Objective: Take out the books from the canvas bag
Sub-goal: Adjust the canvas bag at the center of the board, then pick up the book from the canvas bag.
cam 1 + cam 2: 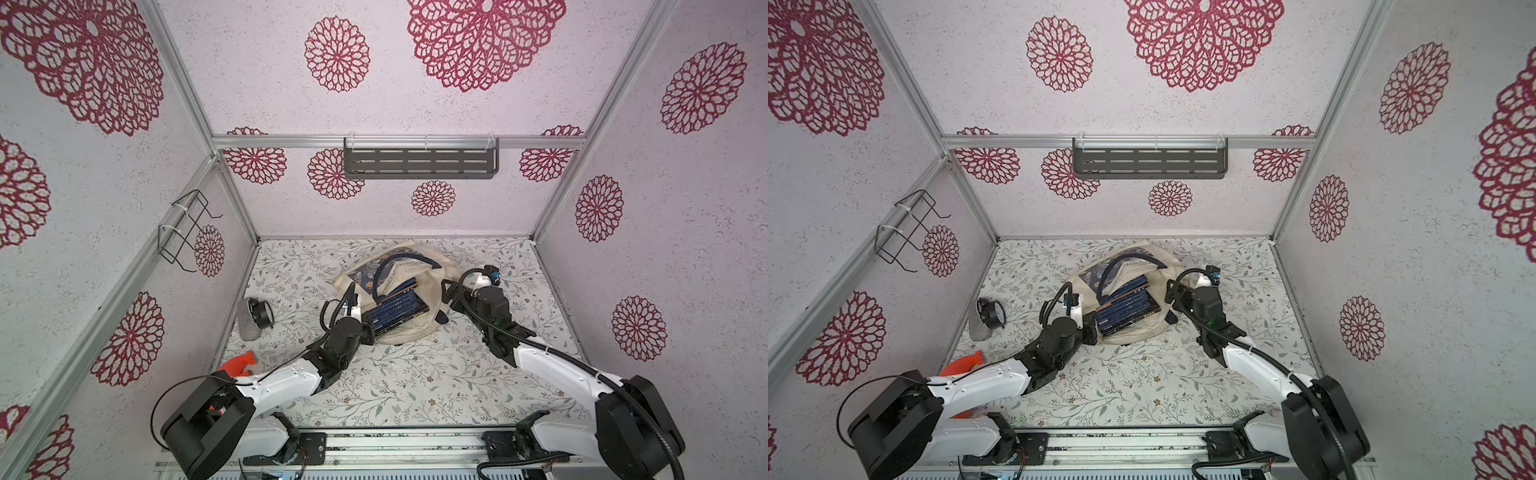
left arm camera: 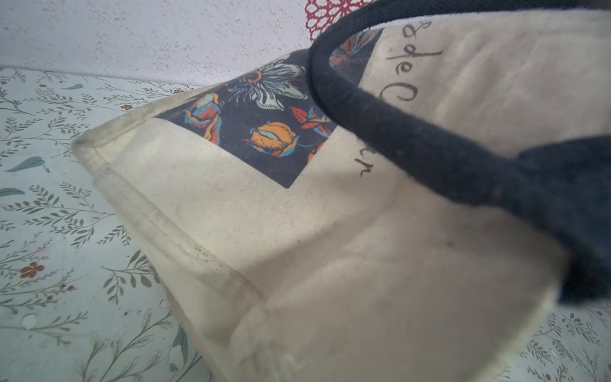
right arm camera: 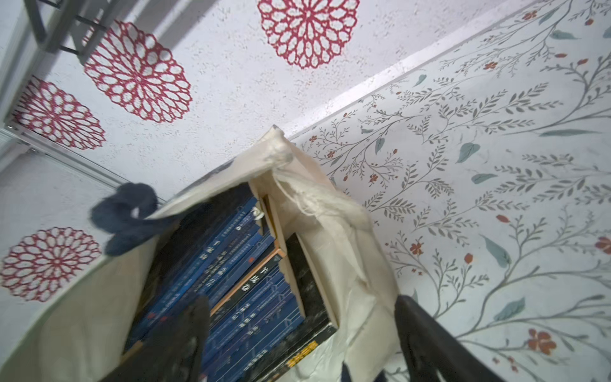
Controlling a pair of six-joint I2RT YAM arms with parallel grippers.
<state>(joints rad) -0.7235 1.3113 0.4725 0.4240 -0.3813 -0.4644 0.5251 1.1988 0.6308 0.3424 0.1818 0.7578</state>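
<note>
Lab robot booth, aluminium frame (image 1: 291, 141), rosette-papered walls (image 1: 374, 104), leaf-print tabletop (image 1: 395, 386), mounting rail (image 1: 399, 449)

Both top views look steeply down from high above the robot's base toward the back wall (image 1: 374, 208). They take in the whole counter (image 1: 415, 382), with the canvas bag (image 1: 434, 291) at mid-distance, and overlap almost entirely, shifted slightly sideways. The left wrist camera sits low and very near the bag's printed side, its navy handle (image 2: 396, 139) blurred across the lens. The right wrist camera looks from close by into the bag's mouth at the books (image 3: 238, 281). All views share the bag.
</note>
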